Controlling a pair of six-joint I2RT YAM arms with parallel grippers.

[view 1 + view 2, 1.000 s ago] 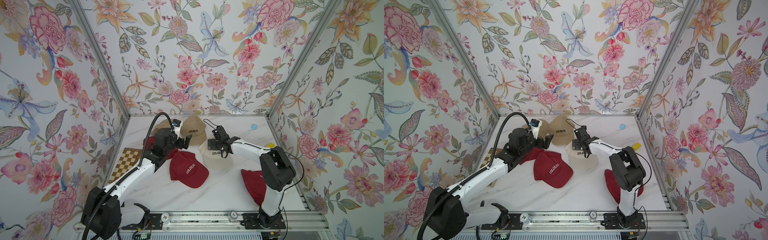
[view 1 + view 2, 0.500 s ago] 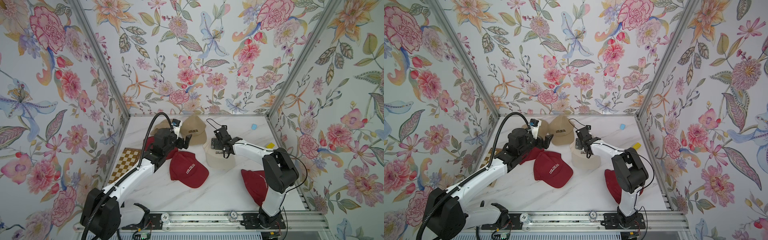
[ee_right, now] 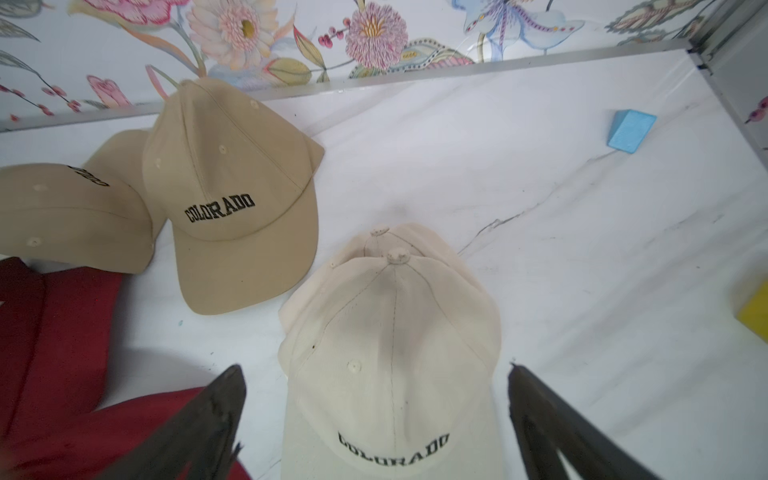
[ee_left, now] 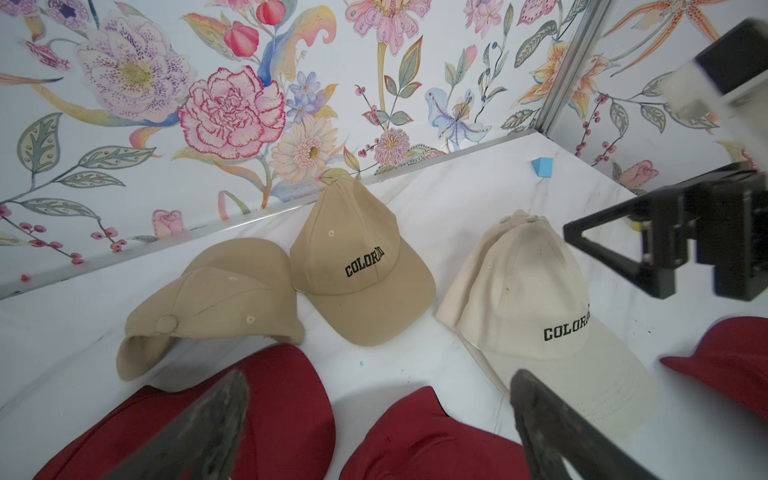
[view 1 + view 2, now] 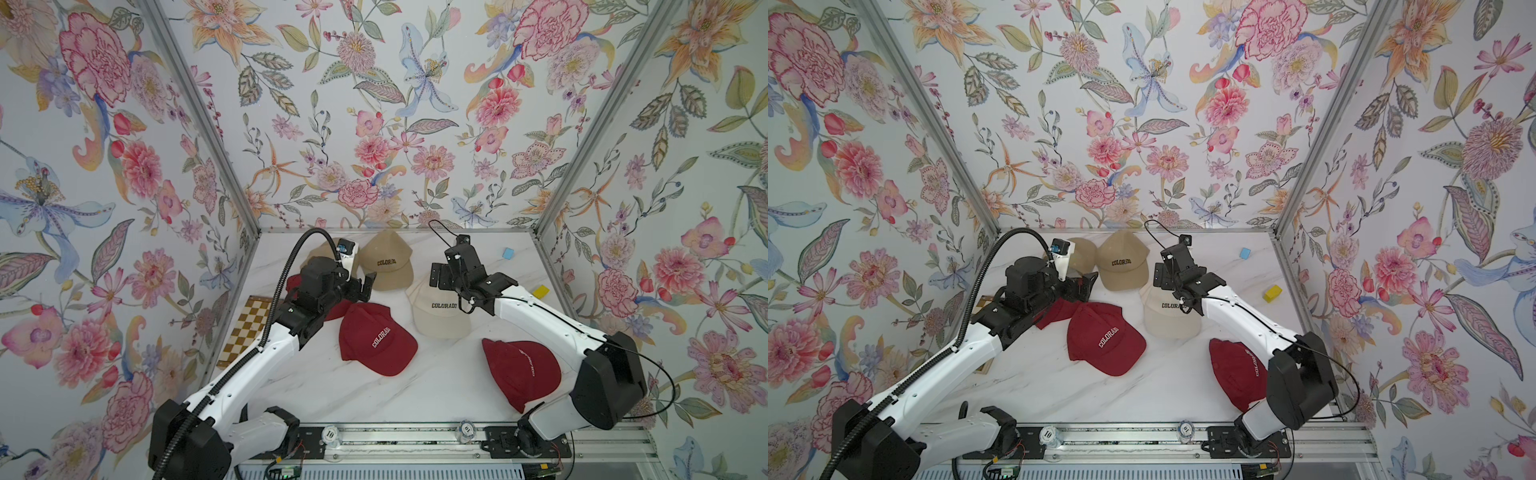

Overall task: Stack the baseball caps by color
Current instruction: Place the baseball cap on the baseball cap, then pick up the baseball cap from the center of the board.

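Two cream baseball caps point(image 3: 390, 332) lie stacked, one on the other, also in both top views point(image 5: 440, 309) point(image 5: 1169, 318). My right gripper point(image 3: 374, 374) hovers open just over them, holding nothing point(image 5: 438, 276). Two tan caps, one lettered point(image 5: 388, 259) and one half behind my left wrist point(image 4: 216, 299), sit at the back. A dark red cap point(image 5: 376, 338) lies mid-table, another point(image 4: 291, 407) under my left arm, a third point(image 5: 521, 374) beside my right arm's base. My left gripper point(image 4: 378, 386) is open and empty above the red caps point(image 5: 1086, 284).
A checkered wooden board point(image 5: 249, 328) lies along the left wall, partly under my left arm. A blue block point(image 5: 508, 252) sits at the back right and a yellow block point(image 5: 540, 291) near the right wall. Floral walls close in three sides.
My right arm's elbow has swung out toward the front right while its gripper stays over the cream caps, clearly higher. The left arm has moved slightly.
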